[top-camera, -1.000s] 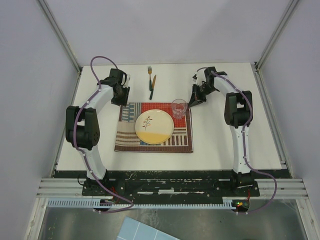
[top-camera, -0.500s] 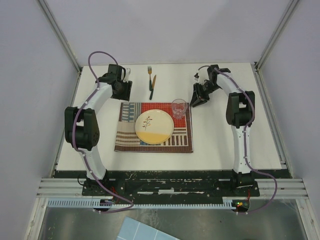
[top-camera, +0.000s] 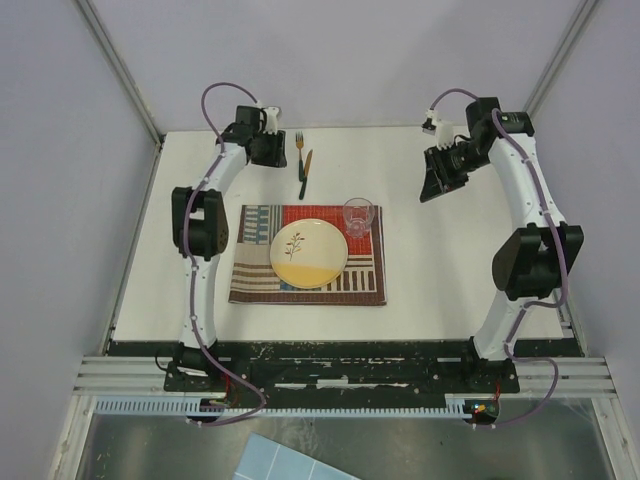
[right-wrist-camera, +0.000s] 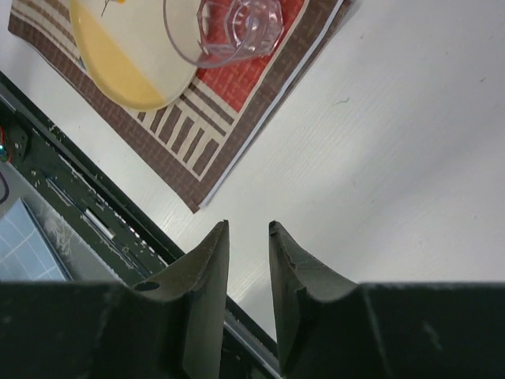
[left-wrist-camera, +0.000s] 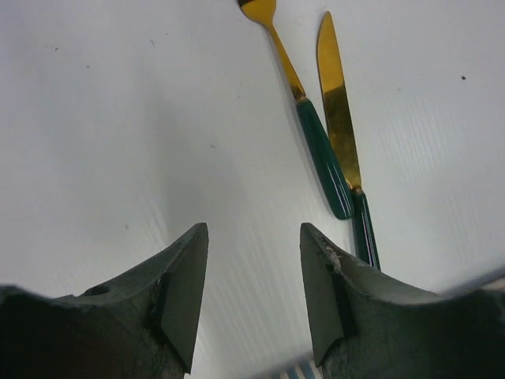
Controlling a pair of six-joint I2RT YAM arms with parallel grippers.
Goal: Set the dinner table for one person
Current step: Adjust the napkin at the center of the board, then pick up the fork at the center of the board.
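White worktop (top-camera: 450, 270). The placemat (top-camera: 255, 285) is a red, blue and beige patchwork with brown stripes. Cream plate (top-camera: 309, 253), yellow toward 6 o'clock, with a dark sprig motif. Clear glass (top-camera: 358, 215). The fork (left-wrist-camera: 312, 134) and knife (left-wrist-camera: 341, 126) are gold with dark green handles.

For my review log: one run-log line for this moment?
left hand open, beside fork | right hand open, empty | glass on placemat

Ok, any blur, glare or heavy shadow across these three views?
Top external: evenly lit, sharp, no glare on the dinner table. Left wrist: left gripper soft-edged, fork and knife crisp, faint shadow ahead of it. Right wrist: right gripper slightly blurred, glass and plate clear.
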